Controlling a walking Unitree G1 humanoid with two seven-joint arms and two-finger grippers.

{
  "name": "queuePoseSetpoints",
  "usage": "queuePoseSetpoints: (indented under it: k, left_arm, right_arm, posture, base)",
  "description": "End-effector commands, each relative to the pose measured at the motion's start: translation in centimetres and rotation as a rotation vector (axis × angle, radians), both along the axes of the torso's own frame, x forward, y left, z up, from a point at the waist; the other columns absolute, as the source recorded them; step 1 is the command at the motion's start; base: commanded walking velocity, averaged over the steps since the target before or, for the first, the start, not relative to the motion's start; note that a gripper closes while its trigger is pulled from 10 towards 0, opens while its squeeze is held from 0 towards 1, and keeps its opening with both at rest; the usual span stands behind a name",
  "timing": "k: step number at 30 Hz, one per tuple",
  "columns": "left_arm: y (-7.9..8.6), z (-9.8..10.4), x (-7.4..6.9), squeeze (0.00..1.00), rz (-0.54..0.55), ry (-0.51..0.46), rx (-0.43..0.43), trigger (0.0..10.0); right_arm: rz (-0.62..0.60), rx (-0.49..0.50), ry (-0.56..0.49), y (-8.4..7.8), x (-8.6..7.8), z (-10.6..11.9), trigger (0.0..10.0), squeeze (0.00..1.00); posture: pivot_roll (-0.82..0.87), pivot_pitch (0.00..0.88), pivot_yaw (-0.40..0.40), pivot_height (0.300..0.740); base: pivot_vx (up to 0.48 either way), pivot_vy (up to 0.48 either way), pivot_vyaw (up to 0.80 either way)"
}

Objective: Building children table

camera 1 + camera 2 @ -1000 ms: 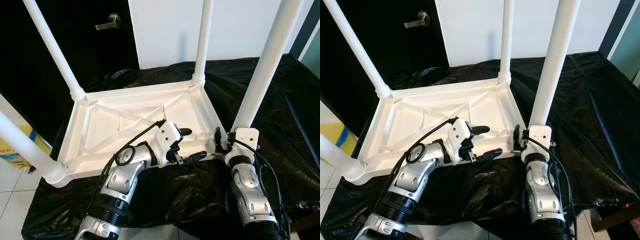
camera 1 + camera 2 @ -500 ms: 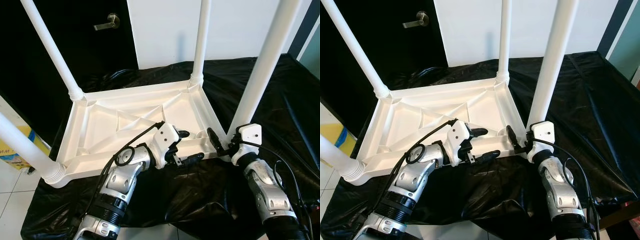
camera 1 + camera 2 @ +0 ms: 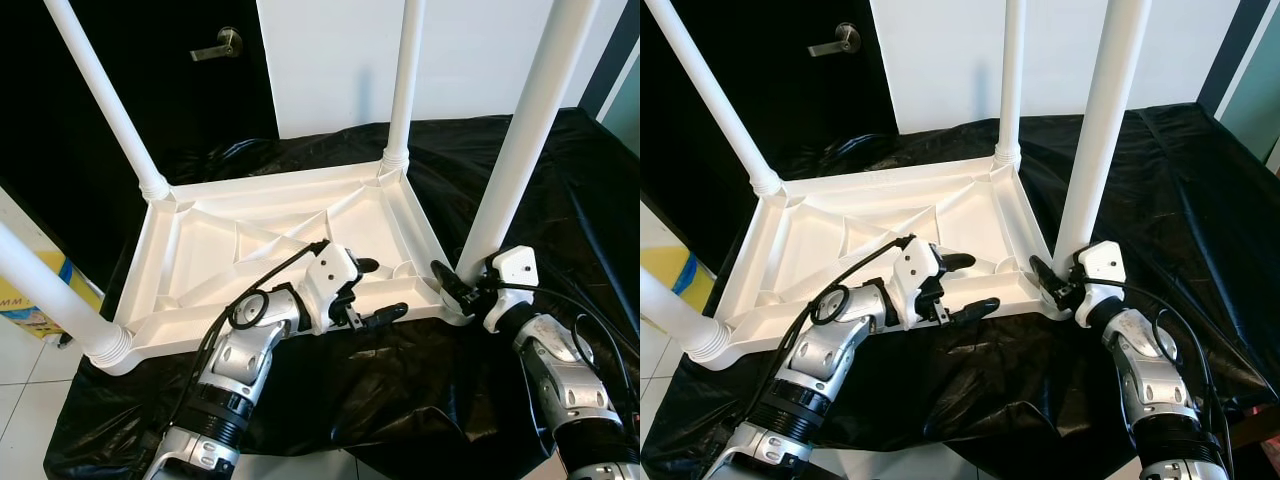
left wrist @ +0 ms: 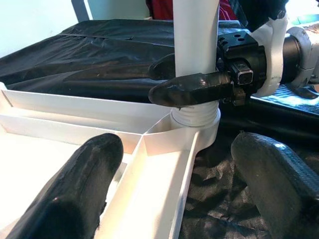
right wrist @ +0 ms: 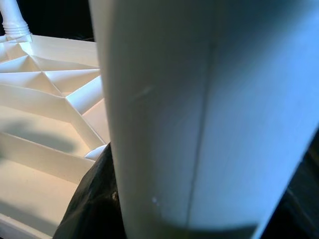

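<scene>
A white plastic children's table [image 3: 250, 190] lies upside down on a black sheet [image 3: 560, 200], with its legs standing up. At the base of the near right leg [image 3: 520, 130] my right gripper [image 3: 458, 285] comes in from the right. One finger [image 4: 192, 89] crosses the front of the leg and the other goes behind it, and they are shut on it. My left gripper [image 3: 375, 290] is open over the table's near rim, with one finger inside the tray and one outside, and it holds nothing. In the right wrist view the leg [image 5: 209, 114] is pressed close.
The far right leg [image 3: 403, 80], the far left leg [image 3: 105, 95] and the near left leg [image 3: 45, 290] rise around the tray. A black door with a lever handle [image 3: 218, 42] and a white wall stand behind. A yellow box [image 3: 25, 295] sits on the tiles at the left.
My right arm has swung out to the right, and its gripper has turned around the base of the near right leg. The left gripper has barely moved.
</scene>
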State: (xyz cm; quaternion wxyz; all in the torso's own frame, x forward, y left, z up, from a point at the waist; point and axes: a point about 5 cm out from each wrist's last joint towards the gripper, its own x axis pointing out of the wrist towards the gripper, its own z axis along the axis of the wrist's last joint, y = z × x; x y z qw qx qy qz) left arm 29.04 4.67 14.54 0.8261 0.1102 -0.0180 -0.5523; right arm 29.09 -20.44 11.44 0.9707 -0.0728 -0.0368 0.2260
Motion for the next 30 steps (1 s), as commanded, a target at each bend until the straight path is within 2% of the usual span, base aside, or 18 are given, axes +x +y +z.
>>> queuePoseSetpoints:
  k: [1, 3, 4, 9, 14, 15, 17, 21, 23, 25, 26, 27, 28, 29, 30]
  left_arm:
    - [0.2, -0.2, 0.2, 0.0, 0.057, -0.004, -0.007, 10.0]
    - [0.2, -0.2, 0.2, 0.0, 0.058, -0.002, -0.009, 10.0]
    - [0.2, -0.2, 0.2, 0.0, 0.059, 0.0, -0.011, 10.0]
    - [-0.1, -0.4, -0.1, 0.0, 0.055, 0.009, -0.016, 10.0]
    - [-0.2, -0.7, -0.4, 0.0, 0.056, 0.023, -0.021, 10.0]
    - [-0.2, -0.7, -0.4, 0.0, 0.056, 0.023, -0.021, 10.0]
    - [-0.3, -0.8, -0.5, 0.0, 0.056, 0.027, -0.022, 10.0]
    - [-0.3, -0.8, -0.6, 0.0, 0.055, 0.028, -0.023, 10.0]
    - [-0.3, -0.9, -0.5, 0.0, 0.052, 0.027, -0.018, 10.0]
    - [-0.3, -0.9, -0.5, 0.0, 0.052, 0.027, -0.018, 10.0]
    - [-0.2, -0.9, -0.5, 0.0, 0.053, 0.027, -0.016, 10.0]
    - [-0.2, -0.9, -0.5, 0.0, 0.053, 0.027, -0.016, 10.0]
    - [-0.2, -0.8, -0.4, 0.0, 0.055, 0.023, -0.013, 10.0]
    - [-0.2, -0.8, -0.4, 0.0, 0.055, 0.023, -0.013, 10.0]
    - [-0.2, -0.8, -0.3, 0.0, 0.058, 0.019, -0.01, 10.0]
  right_arm:
    - [0.042, -0.026, 0.046, 0.5, -0.5, -1.2, 0.0, 0.0]
    - [0.032, -0.019, 0.054, 0.5, -0.6, -1.4, 0.0, 0.0]
    - [0.019, -0.006, 0.062, 0.5, -0.8, -1.6, 10.0, 0.0]
    - [-0.042, 0.021, 0.069, 0.7, -1.0, -1.9, 10.0, 0.0]
    - [-0.188, 0.025, 0.064, 1.4, -1.2, -2.3, 10.0, 0.0]
    - [-0.188, 0.025, 0.064, 1.4, -1.2, -2.3, 10.0, 0.0]
    - [-0.254, 0.053, 0.06, 2.0, -1.3, -2.5, 10.0, 0.0]
    - [-0.289, 0.067, 0.062, 2.2, -1.4, -2.6, 10.0, 0.0]
    - [-0.417, 0.112, 0.065, 2.9, -1.6, -2.8, 10.0, 0.0]
    - [-0.417, 0.112, 0.065, 2.9, -1.6, -2.8, 10.0, 0.0]
    - [-0.481, 0.129, 0.067, 3.1, -1.7, -2.9, 10.0, 0.0]
    - [-0.481, 0.129, 0.067, 3.1, -1.7, -2.9, 10.0, 0.0]
    - [-0.552, 0.146, 0.07, 3.1, -1.8, -2.9, 10.0, 0.0]
    - [-0.552, 0.146, 0.07, 3.1, -1.8, -2.9, 10.0, 0.0]
    - [-0.611, 0.16, 0.075, 3.1, -1.8, -3.0, 10.0, 0.0]
  posture:
    - [-0.12, 0.0, 0.057, 0.74]
    - [-0.13, 0.0, 0.055, 0.74]
    - [-0.13, 0.0, 0.056, 0.74]
    - [-0.13, 0.0, 0.05, 0.74]
    - [-0.14, 0.0, 0.048, 0.74]
    - [-0.14, 0.0, 0.048, 0.74]
    - [-0.14, 0.0, 0.048, 0.74]
    - [-0.14, 0.0, 0.049, 0.74]
    - [-0.14, 0.0, 0.045, 0.74]
    - [-0.14, 0.0, 0.045, 0.74]
    - [-0.14, 0.0, 0.043, 0.74]
    - [-0.14, 0.0, 0.043, 0.74]
    - [-0.13, 0.0, 0.041, 0.74]
    - [-0.13, 0.0, 0.041, 0.74]
    - [-0.13, 0.0, 0.04, 0.74]
  base:
    - [0.0, 0.0, 0.0]
    - [0.0, 0.0, 0.0]
    - [0.0, 0.0, 0.0]
    - [0.0, 0.0, 0.0]
    - [0.0, 0.0, 0.0]
    - [0.0, 0.0, 0.0]
    - [0.0, 0.0, 0.0]
    - [0.0, 0.0, 0.0]
    - [0.0, 0.0, 0.0]
    - [0.0, 0.0, 0.0]
    - [0.0, 0.0, 0.0]
    - [0.0, 0.0, 0.0]
    - [0.0, 0.0, 0.0]
    - [0.0, 0.0, 0.0]
    - [0.0, 0.0, 0.0]
